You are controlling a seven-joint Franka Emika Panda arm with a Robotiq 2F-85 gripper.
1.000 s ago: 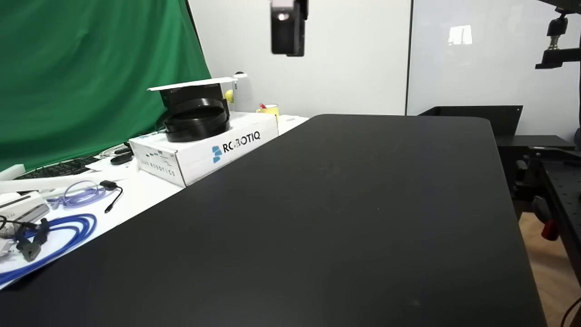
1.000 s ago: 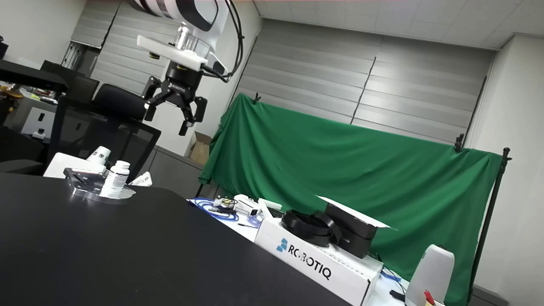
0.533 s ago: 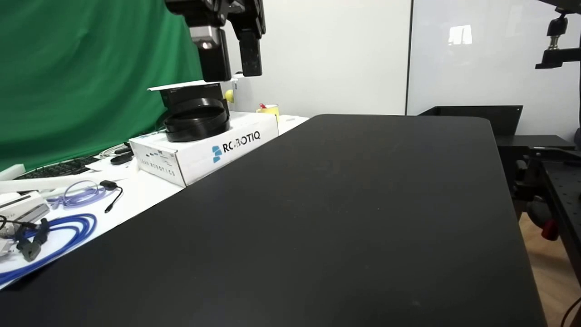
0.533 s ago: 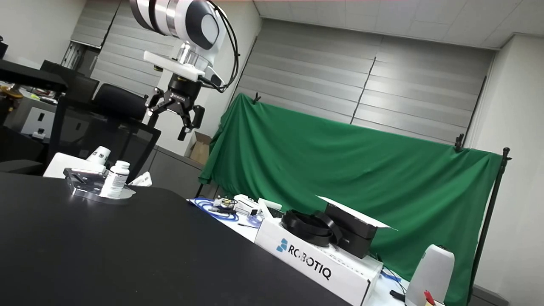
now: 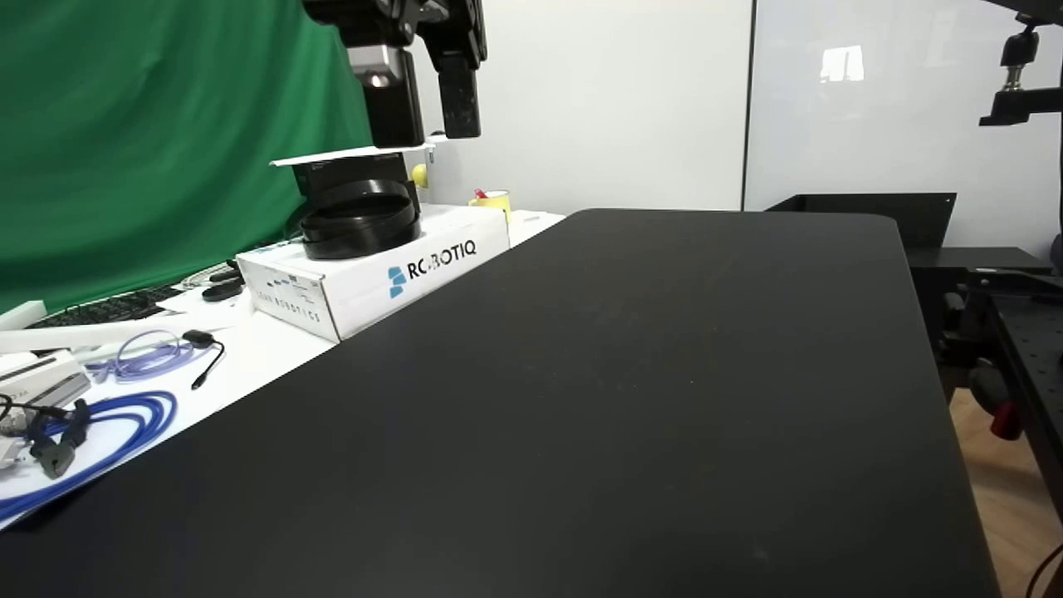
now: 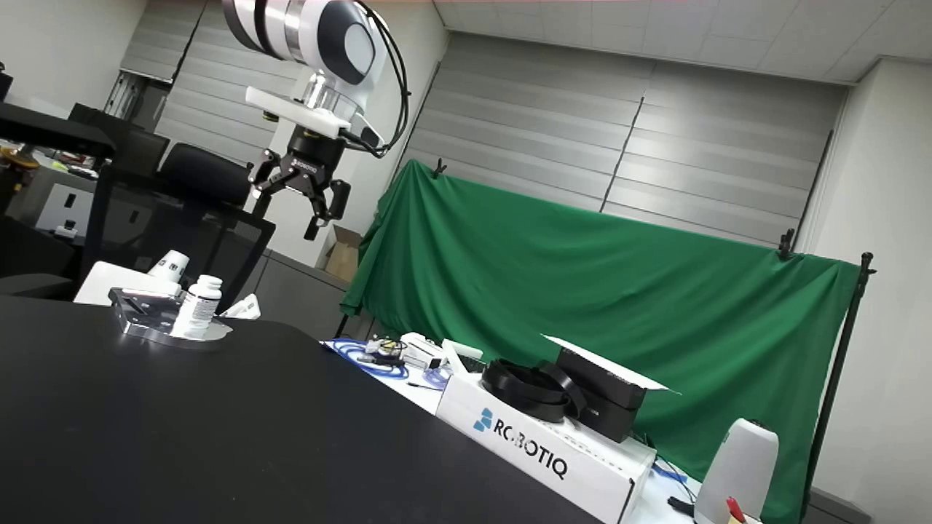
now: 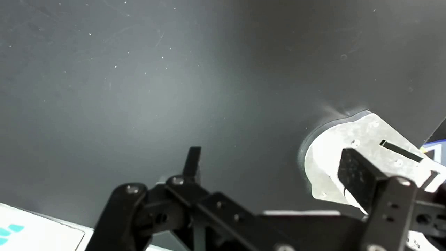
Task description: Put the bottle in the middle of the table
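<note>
Gripper (image 6: 286,220) points down, jaws spread wide, high above the black table (image 6: 255,437)

Both exterior views are bright and largely sharp; in an exterior view, a bright rectangular reflection sits on the glossy white panel (image 5: 880,133). In the wrist view, diffuse glare spreads across the black table (image 7: 167,94), darker near top centre; metal plate (image 7: 362,134) and white box (image 7: 41,230) are overexposed, gripper (image 7: 271,153) slightly soft
</note>
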